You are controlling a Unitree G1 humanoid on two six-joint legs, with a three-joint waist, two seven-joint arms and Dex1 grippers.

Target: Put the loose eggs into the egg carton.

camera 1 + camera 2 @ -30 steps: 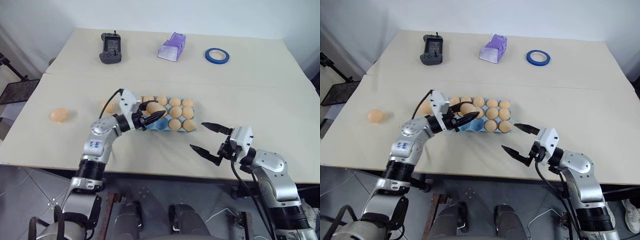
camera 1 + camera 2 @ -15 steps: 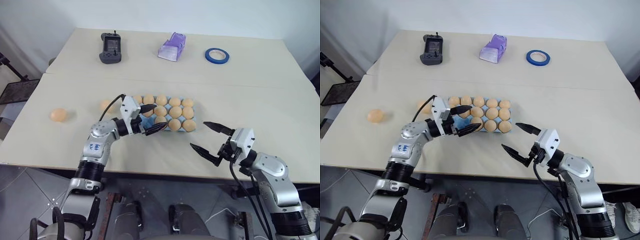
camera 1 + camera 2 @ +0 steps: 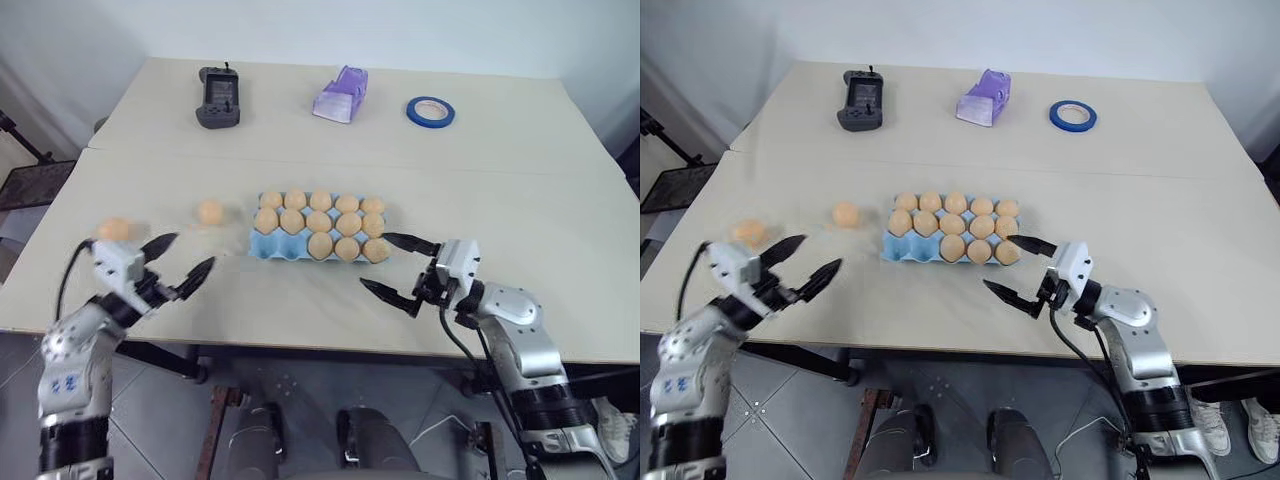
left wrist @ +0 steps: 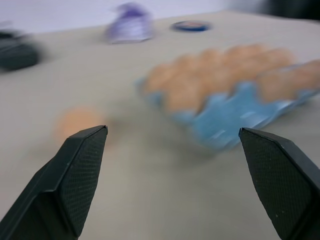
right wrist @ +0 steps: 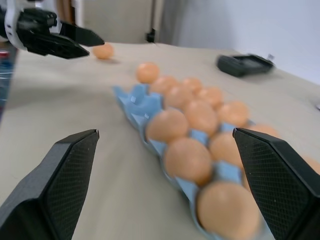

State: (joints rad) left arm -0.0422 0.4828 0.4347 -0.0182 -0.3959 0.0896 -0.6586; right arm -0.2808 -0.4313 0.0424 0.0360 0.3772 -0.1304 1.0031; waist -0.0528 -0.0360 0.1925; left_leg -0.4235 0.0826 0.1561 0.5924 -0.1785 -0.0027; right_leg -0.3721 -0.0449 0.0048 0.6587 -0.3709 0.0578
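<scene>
left eye view: smooth oval eggs [image 3: 209, 212], moulded carton [image 3: 268, 245]

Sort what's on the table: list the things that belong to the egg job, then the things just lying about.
Job: egg carton, two loose eggs.
Lying about: black handheld device, lilac plastic object, blue tape roll.

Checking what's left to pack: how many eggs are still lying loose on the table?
2: one egg just left of the egg carton, another egg farther left, beyond the open left gripper.
</scene>
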